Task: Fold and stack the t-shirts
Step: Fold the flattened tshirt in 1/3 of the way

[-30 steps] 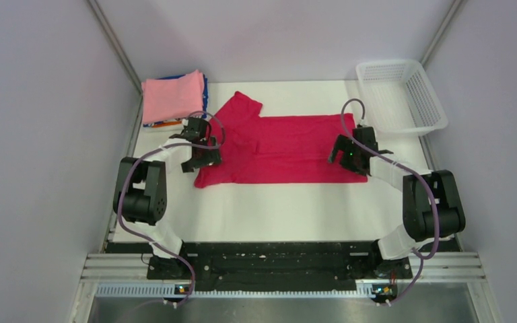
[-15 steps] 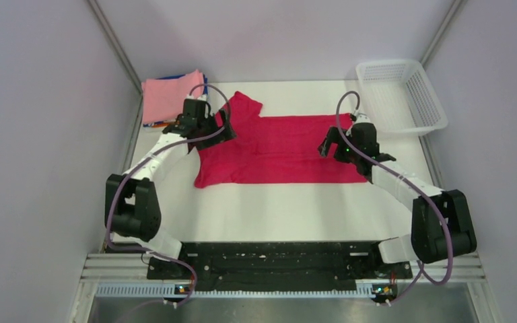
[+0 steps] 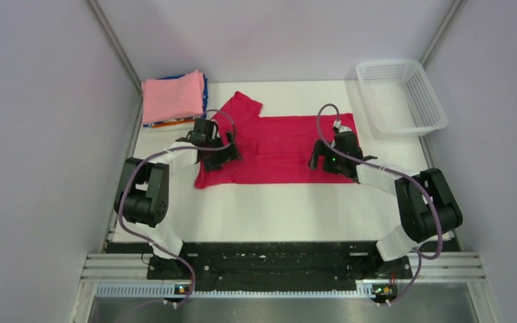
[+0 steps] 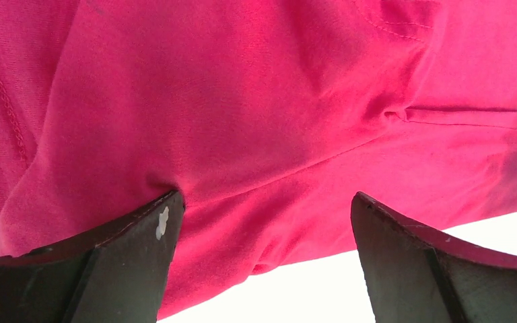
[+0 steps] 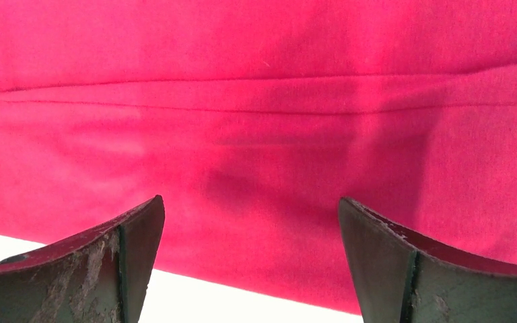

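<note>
At ten o'clock on the white surface (image 3: 276, 208), the folded stack topped by a light pink cloth t-shirt (image 3: 174, 97) sits apart from both arms. The left end effector (image 3: 225, 153), fingers apart and empty, has moved toward three o'clock over the sleeve end of the crimson-red cloth t-shirt (image 3: 279, 145), which lies spread at centre. The right end effector (image 3: 320, 160), equally wide and empty, has slid toward nine o'clock over the hem end. Both seem to be lining up a pinch for the next fold.

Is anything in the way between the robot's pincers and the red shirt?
No, nothing visible is in the way. The left pincer and the right pincer are both open, close over the red shirt. Only red cloth and some white table show between each one's fingers.
</note>
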`<state>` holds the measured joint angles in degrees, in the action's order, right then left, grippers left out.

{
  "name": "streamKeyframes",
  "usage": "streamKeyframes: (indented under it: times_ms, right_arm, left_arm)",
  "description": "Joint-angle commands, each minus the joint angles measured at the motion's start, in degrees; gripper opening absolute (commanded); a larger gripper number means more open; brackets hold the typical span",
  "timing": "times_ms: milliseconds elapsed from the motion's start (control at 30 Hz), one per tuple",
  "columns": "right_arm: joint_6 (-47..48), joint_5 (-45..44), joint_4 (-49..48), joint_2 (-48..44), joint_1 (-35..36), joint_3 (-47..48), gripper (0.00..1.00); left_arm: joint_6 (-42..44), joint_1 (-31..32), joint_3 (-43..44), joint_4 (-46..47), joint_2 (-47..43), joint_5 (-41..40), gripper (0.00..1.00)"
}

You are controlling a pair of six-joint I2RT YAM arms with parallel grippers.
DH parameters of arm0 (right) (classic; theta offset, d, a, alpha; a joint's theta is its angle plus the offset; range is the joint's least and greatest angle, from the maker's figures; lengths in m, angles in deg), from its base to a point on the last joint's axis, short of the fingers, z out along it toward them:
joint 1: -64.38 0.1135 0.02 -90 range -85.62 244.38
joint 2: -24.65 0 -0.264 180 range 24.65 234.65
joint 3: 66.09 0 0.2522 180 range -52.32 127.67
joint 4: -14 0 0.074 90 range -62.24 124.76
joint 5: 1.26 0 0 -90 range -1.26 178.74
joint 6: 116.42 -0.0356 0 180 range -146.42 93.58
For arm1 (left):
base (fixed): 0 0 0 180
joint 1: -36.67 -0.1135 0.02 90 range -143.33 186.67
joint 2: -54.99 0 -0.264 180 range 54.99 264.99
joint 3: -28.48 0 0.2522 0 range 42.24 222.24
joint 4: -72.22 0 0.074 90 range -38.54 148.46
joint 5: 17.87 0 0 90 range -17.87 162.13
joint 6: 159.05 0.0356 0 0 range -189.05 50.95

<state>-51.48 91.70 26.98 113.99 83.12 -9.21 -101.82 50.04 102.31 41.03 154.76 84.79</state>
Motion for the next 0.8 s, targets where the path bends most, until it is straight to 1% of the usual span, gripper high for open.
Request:
streamKeyframes:
  times_ms: [0, 133, 233, 333, 500, 600, 667, 767]
  right_arm:
    - [-3.82, -4.32, 3.63, -1.84, 2.21, -2.91, 0.99]
    - [-7.55, -3.75, 9.03, -4.96, 3.59, -7.45, 0.99]
    - [-10.12, -5.95, 13.79, -9.31, 7.95, -10.76, 0.99]
    - [-14.97, -6.78, 18.94, -15.15, 12.03, -14.47, 0.99]
    - [-23.52, -6.03, 28.79, -23.96, 18.53, -18.83, 0.99]
    - [-26.57, -5.16, 30.99, -27.71, 19.86, -20.56, 0.99]
    - [-26.84, -5.2, 31.25, -29.28, 20.24, -20.81, 0.99]
    - [-26.54, -7.1, 31.46, -30.44, 20.25, -20.97, 0.99]
  left_arm:
    - [-1.09, -0.18, -7.56, 0.8, -2.07, -1.91, 0.99]
    - [-1.9, -0.18, -12.97, -2.29, -6.29, -5.76, 0.99]
    - [-3.12, -0.1, -17.73, -2.49, -10.79, -5.56, 0.99]
    - [-5.3, 0.37, -22.73, -3.04, -16.26, -5.48, 0.99]
    - [-10.5, 0.75, -30.01, -8.04, -25.88, -5.62, 0.99]
    - [-13.91, 1.19, -33.28, -11.27, -30.43, -4.16, 0.99]
    - [-16.42, 1.9, -35.55, -12.28, -33.73, -2.64, 0.98]
    - [-19.42, 3.81, -36.97, -12.91, -38.16, -3.86, 0.98]
